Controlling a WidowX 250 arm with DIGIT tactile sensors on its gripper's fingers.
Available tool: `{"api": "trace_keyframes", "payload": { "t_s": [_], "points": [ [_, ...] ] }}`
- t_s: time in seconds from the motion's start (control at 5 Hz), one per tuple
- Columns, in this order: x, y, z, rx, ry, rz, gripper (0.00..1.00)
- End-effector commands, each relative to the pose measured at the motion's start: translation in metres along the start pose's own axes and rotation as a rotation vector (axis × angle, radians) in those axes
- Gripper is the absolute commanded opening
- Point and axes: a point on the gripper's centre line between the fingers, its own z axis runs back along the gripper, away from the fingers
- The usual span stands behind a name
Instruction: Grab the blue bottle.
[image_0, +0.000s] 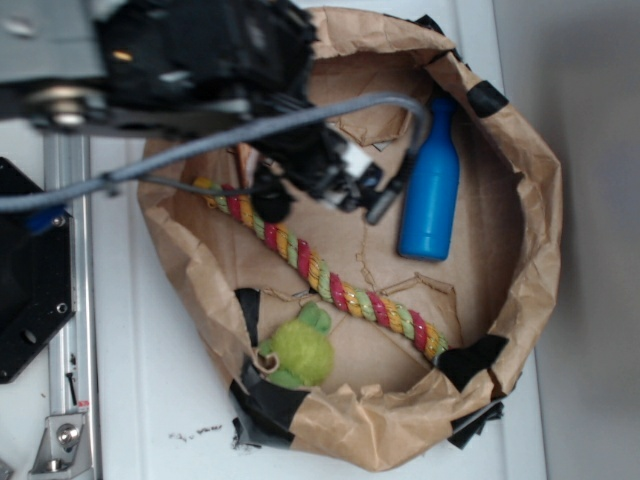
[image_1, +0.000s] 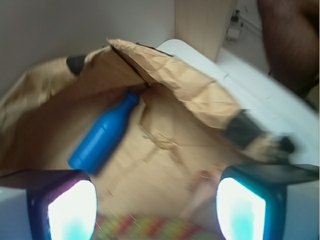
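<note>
Nothing grabbed yet. Blue bottle (image_0: 431, 182) lying flat inside the paper-walled bin (image_0: 535, 230) on the desk, neck toward the far wall. End effector (image_0: 345, 185) spread wide, empty, just beside the bottle, above the striped rope (image_0: 320, 270). Left: closing in, clamping, lifting.

A: What's the arm (image_0: 200, 50) like?
B: Black, blocky housings, with a silver round joint at nine o'clock. A grey cable (image_0: 250, 135) runs across it.
A: And the gripper (image_0: 350, 185)?
B: Black, with a white block. From the wrist, the fingers (image_1: 70, 210) are dark-framed, with glowing white-cyan pads.
</note>
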Motion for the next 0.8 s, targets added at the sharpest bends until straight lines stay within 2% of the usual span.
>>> {"api": "trace_keyframes", "payload": {
  "t_s": [0.0,0.2,0.4,0.6],
  "points": [
    [0.016,-0.022,-0.060,-0.041,-0.038,0.101,1.00],
    [0.028,-0.032,-0.091,-0.025,-0.018,0.091,1.00],
    [0.029,-0.044,-0.105,-0.003,0.023,0.073,1.00],
    [0.025,-0.046,-0.102,0.048,0.099,0.013,1.00]
  ]
}}
